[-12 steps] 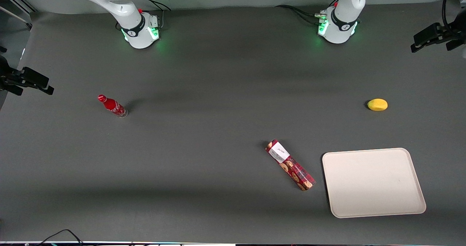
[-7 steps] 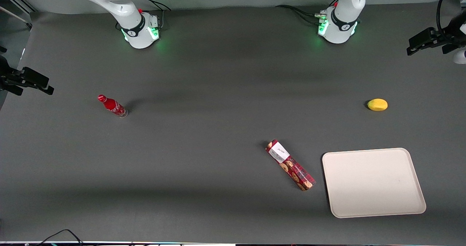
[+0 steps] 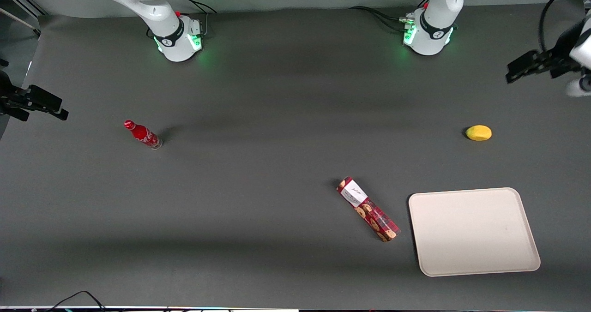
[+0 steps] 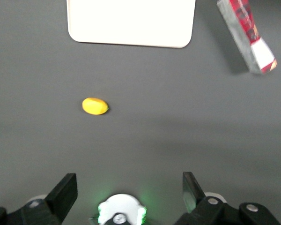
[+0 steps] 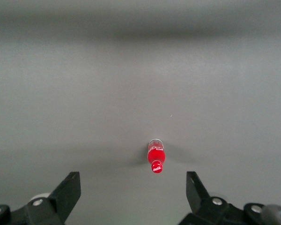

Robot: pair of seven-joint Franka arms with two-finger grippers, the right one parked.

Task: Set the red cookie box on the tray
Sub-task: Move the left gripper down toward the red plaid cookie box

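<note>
Tray (image 3: 475,231) lying flat, nearest the front camera, nothing on it. Red cookie box (image 3: 368,209) lying just beside it on the table, angled, not touching. Lemon (image 3: 479,133) sitting farther back. Gripper (image 4: 129,190) now swinging inward and lower from the working arm's table edge: approach just beginning. Fingers (image 4: 65,190) spread wide, holding nothing; box well apart from them.
</note>
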